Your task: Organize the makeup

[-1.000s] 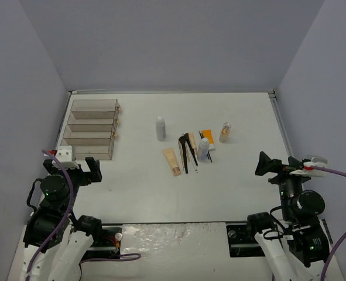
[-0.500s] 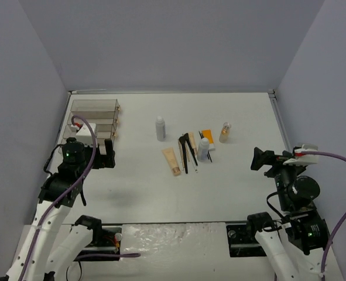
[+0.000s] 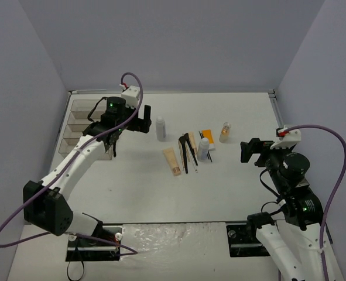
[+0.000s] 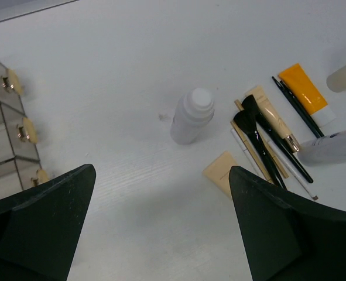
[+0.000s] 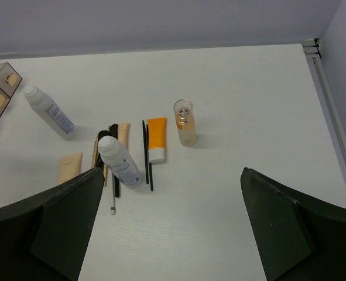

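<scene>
The makeup lies mid-table: a white-grey bottle point(image 3: 160, 129) standing alone, a second bottle point(image 3: 204, 148), a gold-capped glass vial point(image 3: 225, 132), an orange tube point(image 3: 206, 135), a beige tube point(image 3: 171, 161), and black brushes with thin sticks point(image 3: 188, 153). My left gripper point(image 3: 140, 120) is open and empty above the table, just left of the lone bottle point(image 4: 192, 116). Its wrist view also shows the beige tube point(image 4: 222, 173) and brushes point(image 4: 260, 136). My right gripper point(image 3: 250, 152) is open and empty, right of the vial point(image 5: 185, 122) and the second bottle point(image 5: 120, 161).
The clear tiered drawer box point(image 3: 79, 106) stands at the back left, partly hidden by my left arm; its gold knobs point(image 4: 12, 82) show in the left wrist view. The table's right rail point(image 3: 281, 126) runs along the far right edge.
My left arm has swung far back and right, from just in front of the drawer box to beside the lone bottle. My right gripper has moved left toward the makeup.
</scene>
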Robot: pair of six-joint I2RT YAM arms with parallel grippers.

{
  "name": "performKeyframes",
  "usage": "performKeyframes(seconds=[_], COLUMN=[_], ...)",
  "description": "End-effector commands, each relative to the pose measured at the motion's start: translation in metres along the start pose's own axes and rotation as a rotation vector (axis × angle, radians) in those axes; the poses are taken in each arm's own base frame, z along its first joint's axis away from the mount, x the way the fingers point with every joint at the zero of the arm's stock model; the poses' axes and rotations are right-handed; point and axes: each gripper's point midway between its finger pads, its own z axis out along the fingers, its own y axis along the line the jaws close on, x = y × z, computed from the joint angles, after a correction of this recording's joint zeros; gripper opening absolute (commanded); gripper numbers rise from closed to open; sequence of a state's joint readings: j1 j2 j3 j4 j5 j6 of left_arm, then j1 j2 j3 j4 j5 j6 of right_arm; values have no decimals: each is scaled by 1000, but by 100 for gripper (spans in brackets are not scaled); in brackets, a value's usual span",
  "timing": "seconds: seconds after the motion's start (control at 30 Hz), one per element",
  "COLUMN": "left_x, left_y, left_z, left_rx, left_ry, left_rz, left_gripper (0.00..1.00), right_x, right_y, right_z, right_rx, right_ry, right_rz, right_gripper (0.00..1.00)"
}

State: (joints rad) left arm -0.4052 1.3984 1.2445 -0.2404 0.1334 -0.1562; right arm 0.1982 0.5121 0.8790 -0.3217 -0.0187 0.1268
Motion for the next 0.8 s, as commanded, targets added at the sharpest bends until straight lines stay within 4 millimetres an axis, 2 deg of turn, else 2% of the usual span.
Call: performKeyframes(seconds=[0.0,0.13,0.33,0.6,0.77], left_x=[-53,-50,-37,-28,-24], left_y=[-29,-41,-39,-34,-37], left_z=[25,54,90,121,129], left_rx=[64,83,57,25,35], left_ry=[-173,-176,-134,-96,-83], left_rz=[36,31,2,-3,-23], left_gripper=[97,97,89,81,74], right_x=[-24,-23,-22,-20,-19], right_y=[13,13,17,17,16], right_z=[-6,-11,-14,-16,-19], right_rx=[-70,-74,-100,-107,-107], right_ry=[-103,-124,-138,-150,-159], right_rz=[-6,-13,-19,-20,-20], right_gripper=[100,100,100,100,100])
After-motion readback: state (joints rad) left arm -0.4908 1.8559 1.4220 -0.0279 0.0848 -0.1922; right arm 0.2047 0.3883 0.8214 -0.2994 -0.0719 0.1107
